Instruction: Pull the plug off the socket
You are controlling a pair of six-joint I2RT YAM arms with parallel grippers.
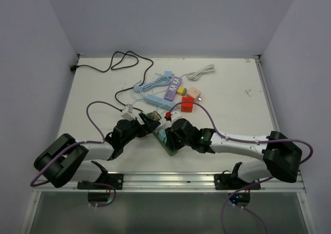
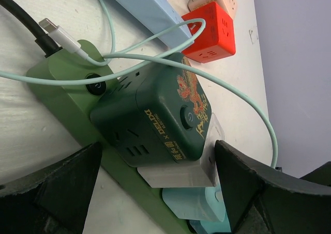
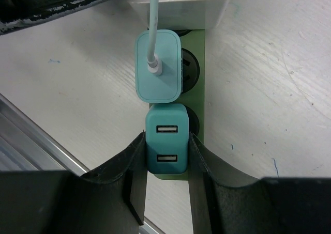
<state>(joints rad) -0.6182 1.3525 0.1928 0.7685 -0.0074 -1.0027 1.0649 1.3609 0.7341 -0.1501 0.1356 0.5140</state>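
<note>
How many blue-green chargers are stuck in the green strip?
2. A pale charger with a white cable sits midway along the green strip; a darker charger sits nearer, between the right hand's fingers. More may hide past the frame.

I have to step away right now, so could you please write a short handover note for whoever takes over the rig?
Grippers: right gripper is shut on the teal two-port plug; left gripper is closed on the green strip and the adapters on it, holding them steady.
Things: the plug sits at the end of the green power strip.
Done: plug grasped.
Left: plug not yet out; pull it off, probably bracing the strip.
</note>
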